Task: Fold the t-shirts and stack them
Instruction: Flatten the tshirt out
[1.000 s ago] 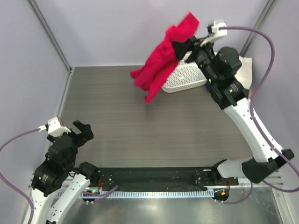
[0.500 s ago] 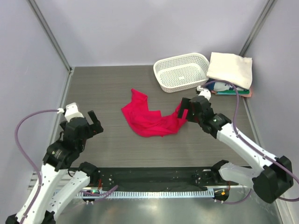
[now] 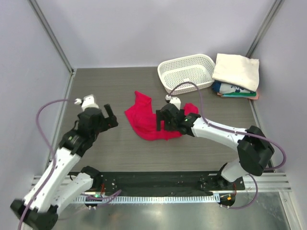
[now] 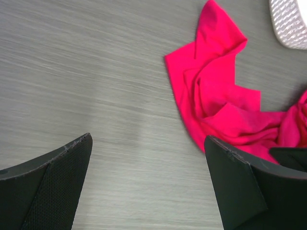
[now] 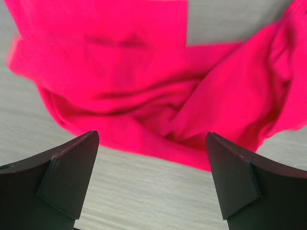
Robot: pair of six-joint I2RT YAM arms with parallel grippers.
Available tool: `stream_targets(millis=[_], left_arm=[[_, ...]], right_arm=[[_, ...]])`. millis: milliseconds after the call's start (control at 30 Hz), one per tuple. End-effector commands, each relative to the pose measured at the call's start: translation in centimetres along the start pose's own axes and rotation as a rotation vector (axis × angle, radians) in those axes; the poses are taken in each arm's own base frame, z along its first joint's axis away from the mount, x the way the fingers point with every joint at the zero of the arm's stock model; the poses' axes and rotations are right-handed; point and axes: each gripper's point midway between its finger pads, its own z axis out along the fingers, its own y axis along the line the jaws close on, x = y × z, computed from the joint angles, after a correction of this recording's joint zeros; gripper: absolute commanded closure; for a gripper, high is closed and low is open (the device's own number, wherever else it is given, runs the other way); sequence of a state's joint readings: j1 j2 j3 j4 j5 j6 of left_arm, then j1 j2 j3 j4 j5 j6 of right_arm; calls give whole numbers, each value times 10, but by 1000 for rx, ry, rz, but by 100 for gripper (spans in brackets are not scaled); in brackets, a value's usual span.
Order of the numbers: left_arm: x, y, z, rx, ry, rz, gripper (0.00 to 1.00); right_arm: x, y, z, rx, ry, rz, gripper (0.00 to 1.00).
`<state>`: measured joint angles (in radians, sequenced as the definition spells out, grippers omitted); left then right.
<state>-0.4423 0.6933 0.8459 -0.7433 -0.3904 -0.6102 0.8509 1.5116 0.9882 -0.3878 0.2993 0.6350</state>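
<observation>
Red shirt point(image 3: 141, 122): we see it crumpled at centre frame.
Right gripper point(image 5: 152, 139): fingers wide above it; we risk pinching several layers.
Left gripper point(image 4: 147, 140): wide, empty.

Right wrist view: the crimson shirt point(image 5: 144, 86) is blurred and cut by the top edge. Overhead, upper right, the cream shirt point(image 3: 236, 70) hides most of the printed shirt point(image 3: 233, 90).
</observation>
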Motion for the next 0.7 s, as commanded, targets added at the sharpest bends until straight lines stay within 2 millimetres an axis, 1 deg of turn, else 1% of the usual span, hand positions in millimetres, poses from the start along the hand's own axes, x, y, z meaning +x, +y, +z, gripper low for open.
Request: stream_targets(millis=[0, 33, 67, 100, 133, 167, 200, 233, 300, 333, 367, 400, 433, 467, 500, 567, 600, 633, 667], left_arm=[[-16, -53, 55, 77, 16, -31, 0], [-18, -62, 68, 82, 21, -28, 0], [-30, -74, 82, 99, -7, -50, 0], [-27, -86, 97, 120, 31, -58, 0], [-31, -102, 126, 123, 54, -61, 0], [-29, -105, 148, 111, 82, -72, 0], [-29, -112, 164, 123, 108, -89, 0], [-24, -127, 195, 142, 158, -95, 0], [-31, -137, 225, 151, 161, -101, 1], [-5, -135, 255, 127, 226, -78, 1], [-26, -147, 266, 147, 188, -83, 2], [-20, -147, 280, 139, 209, -81, 3], [-15, -148, 290, 137, 227, -83, 5], [-8, -153, 310, 144, 250, -86, 6], [-3, -155, 317, 153, 265, -88, 16], [6, -160, 329, 160, 296, -102, 31], [12, -166, 336, 181, 318, -107, 41], [15, -166, 340, 181, 326, -112, 45], [16, -168, 341, 183, 330, -114, 50]], right_arm=[[-69, -21, -25, 64, -188, 99, 0], [-62, -34, -23, 78, -173, 113, 0], [-63, -46, -24, 84, -170, 134, 0], [-63, -66, -27, 95, -167, 163, 0], [-62, -78, -29, 103, -165, 177, 1], [-61, -88, -32, 111, -167, 185, 1], [-60, -97, -41, 107, -182, 184, 0], [-60, -107, -44, 100, -181, 200, 0], [-61, -113, -58, 86, -204, 194, 1], [-62, -114, -63, 79, -211, 195, 0], [-59, -117, -67, 84, -203, 189, 0], [-59, -117, -70, 82, -207, 187, 1], [-60, -118, -75, 77, -218, 184, 0], [-59, -119, -76, 80, -216, 184, 1], [-59, -121, -77, 83, -222, 187, 1], [-60, -129, -76, 104, -225, 196, 0], [-61, -130, -74, 101, -220, 198, 0], [-63, -132, -72, 96, -214, 200, 1], [-63, -133, -62, 94, -190, 200, 0]])
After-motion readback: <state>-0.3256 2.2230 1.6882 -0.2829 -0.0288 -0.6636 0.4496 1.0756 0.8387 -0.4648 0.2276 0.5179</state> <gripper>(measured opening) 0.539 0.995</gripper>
